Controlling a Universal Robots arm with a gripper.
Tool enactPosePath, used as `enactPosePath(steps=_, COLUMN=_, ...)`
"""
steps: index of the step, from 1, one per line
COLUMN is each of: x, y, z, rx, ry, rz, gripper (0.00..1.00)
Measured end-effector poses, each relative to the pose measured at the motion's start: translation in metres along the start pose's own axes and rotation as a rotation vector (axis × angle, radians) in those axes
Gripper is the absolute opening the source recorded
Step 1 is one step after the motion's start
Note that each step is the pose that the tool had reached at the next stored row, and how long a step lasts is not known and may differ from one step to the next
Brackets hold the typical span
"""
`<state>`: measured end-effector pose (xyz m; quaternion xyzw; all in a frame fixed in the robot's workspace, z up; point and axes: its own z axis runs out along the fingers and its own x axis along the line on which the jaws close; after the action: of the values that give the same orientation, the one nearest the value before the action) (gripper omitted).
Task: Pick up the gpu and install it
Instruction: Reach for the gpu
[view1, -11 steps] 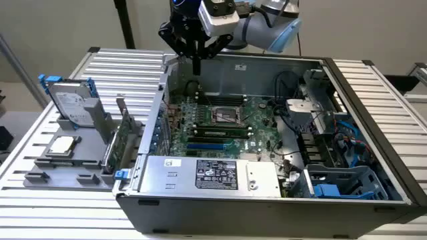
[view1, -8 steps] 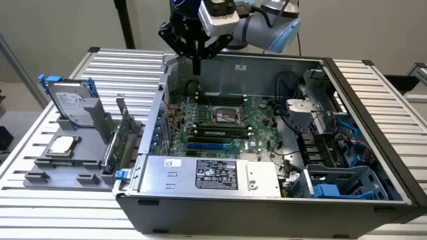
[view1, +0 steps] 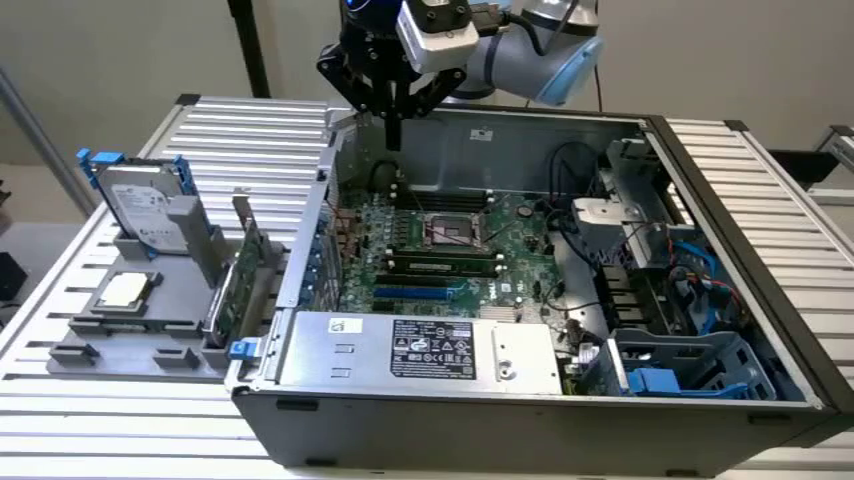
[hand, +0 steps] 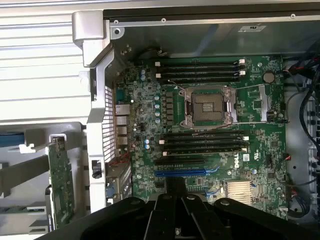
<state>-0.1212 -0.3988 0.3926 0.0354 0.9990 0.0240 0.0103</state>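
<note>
matt metal case (view1: 534, 430), green circuit-board gpu (view1: 238, 290)

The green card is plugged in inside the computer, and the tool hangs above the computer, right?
No. The exterior view shows the green card standing in the gray rack beside the computer, not plugged in. The tool does hang above the computer.

White slatted tabletop (view1: 254, 125) carries open computer case (view1: 534, 420); grey parts rack (view1: 120, 345) just beside, exterior view's left.
</note>
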Motion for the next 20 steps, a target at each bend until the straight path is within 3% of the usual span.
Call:
enactPosePath(steps=5, x=0.007, y=-0.0028, z=-0.0003, rx=0.0001, ry=0.0000, rz=0.000, gripper=0.00)
enactPosePath(steps=20, x=0.074, y=-0.0281, z=-0.0027, rx=0.0000, ry=0.0000, rz=0.000, gripper=0.00)
